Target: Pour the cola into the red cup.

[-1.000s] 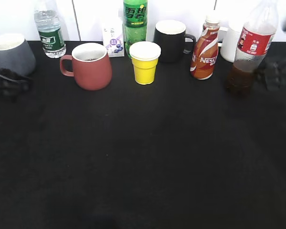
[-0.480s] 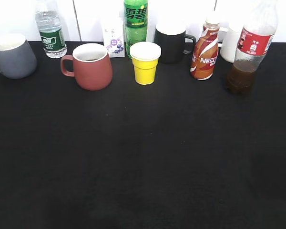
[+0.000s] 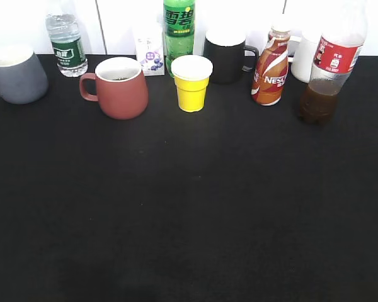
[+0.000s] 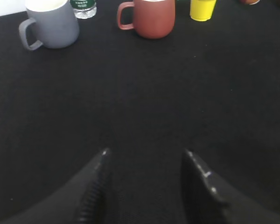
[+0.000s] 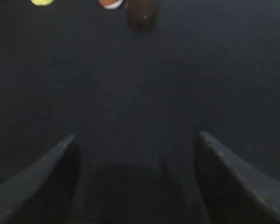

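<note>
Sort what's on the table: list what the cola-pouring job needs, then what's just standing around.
Needed:
cola bottle
red cup

Standing around:
grey mug
water bottle
small carton
green soda bottle
yellow paper cup
black mug
Nescafe bottle

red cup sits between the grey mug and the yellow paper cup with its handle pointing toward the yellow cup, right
Not quite. The red cup does sit between the grey mug and the yellow paper cup, but its handle points toward the grey mug, as the exterior view shows.
</note>
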Tool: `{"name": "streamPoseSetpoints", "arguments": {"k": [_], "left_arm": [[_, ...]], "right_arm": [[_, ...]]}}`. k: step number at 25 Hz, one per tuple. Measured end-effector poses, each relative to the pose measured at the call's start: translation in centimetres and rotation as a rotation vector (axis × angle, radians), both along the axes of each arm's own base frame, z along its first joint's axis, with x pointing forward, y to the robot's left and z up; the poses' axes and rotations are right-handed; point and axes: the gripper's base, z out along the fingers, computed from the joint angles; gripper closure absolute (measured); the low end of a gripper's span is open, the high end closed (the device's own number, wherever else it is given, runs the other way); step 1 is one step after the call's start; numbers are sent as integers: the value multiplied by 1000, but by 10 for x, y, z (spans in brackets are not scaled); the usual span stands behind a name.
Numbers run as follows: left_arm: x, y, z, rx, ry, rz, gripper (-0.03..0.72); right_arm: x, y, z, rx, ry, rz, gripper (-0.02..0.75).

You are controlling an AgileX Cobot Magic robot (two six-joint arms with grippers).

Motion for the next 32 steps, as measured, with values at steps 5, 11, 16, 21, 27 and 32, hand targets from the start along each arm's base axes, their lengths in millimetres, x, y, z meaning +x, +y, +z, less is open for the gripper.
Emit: {"name": "streamPoseSetpoints", "arguments": {"k": [5, 11, 16, 21, 27, 32], "left_arm": [[0, 0, 0, -1, 0, -1, 369], [0, 0, 0, -1, 1, 47, 407], [-6, -1, 0, -9, -30, 285, 450], [-6, -1, 0, -9, -30, 354, 454], [-6, -1, 0, -10, -30, 369, 454], [-6, -1, 0, -10, -30, 369, 454]], "right_arm": [[1, 0, -1, 1, -4, 0, 163], [1, 0, -1, 1, -4, 0, 164], [0, 1, -1, 0, -5, -154, 164], [-1, 1, -1, 0, -5, -247, 164], [-1, 1, -1, 0, -5, -247, 164], [-1, 1, -1, 0, -5, -247, 164]]}}
